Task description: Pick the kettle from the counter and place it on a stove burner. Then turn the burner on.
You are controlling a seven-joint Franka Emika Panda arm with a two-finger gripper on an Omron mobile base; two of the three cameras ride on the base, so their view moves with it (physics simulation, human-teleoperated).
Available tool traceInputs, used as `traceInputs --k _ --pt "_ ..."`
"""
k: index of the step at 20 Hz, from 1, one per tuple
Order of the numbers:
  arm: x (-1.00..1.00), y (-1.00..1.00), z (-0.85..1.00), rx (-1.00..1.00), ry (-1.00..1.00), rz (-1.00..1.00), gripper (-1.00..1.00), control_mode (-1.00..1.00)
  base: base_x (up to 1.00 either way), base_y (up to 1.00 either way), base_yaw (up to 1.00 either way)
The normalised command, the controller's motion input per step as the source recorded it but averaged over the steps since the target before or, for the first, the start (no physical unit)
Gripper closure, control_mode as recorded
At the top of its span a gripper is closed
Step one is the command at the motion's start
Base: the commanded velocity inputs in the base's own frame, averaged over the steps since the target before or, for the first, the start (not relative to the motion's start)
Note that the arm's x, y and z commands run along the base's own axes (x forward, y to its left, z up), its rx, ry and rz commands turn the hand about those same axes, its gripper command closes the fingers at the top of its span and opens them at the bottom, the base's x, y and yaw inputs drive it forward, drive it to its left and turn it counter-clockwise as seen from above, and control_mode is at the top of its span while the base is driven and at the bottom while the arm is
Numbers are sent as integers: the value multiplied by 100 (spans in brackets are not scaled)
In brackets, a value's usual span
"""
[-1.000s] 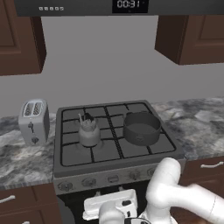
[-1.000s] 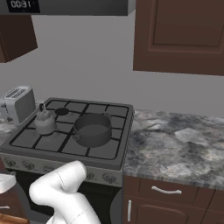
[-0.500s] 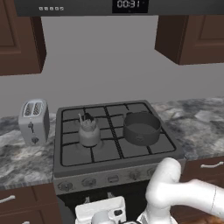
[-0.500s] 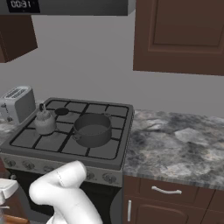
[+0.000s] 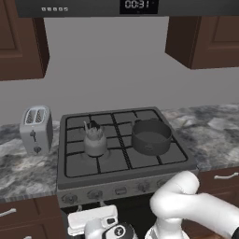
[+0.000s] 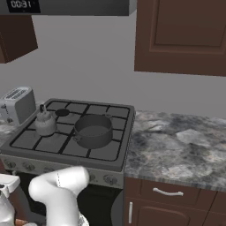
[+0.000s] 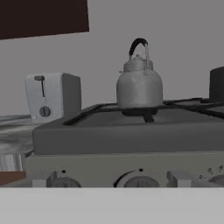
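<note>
Where the grey wall (image 5: pixel 116 70) meets the brown cabinets (image 5: pixel 207 39), one stove (image 5: pixel 121 158) is seen set into the marbled tabletop (image 6: pixel 176 145), which runs over brown drawers (image 6: pixel 167 194). A clock display (image 5: pixel 137 4) is carried on the dark panel above. On the stove, one pot (image 5: pixel 151 136) and one kettle (image 5: pixel 94 140) are counted, well apart from each other; one toaster (image 5: pixel 36 130) is stood on the tabletop just left of the stove. The kettle is set upright on the front-left burner (image 7: pixel 138 112), its long axis vertical and its thin handle raised over the lid; which way the spout points cannot be told. Several knobs (image 5: pixel 95 194) are lined along the stove front. The hand (image 5: pixel 93 220) is held low before the knobs, its fingers spread wide with nothing between them.
</note>
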Motion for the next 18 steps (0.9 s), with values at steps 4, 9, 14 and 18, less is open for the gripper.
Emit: traceInputs --k 4,9,14,18 --pt "33 53 -32 1 -1 -5 -100 -100 0 0 0" --pt "2 13 -5 0 0 -2 -100 -100 0 0 0" --pt "4 0 0 0 -1 0 -100 -100 0 0 0" --pt "28 0 -3 -1 -3 0 -100 -100 0 0 0"
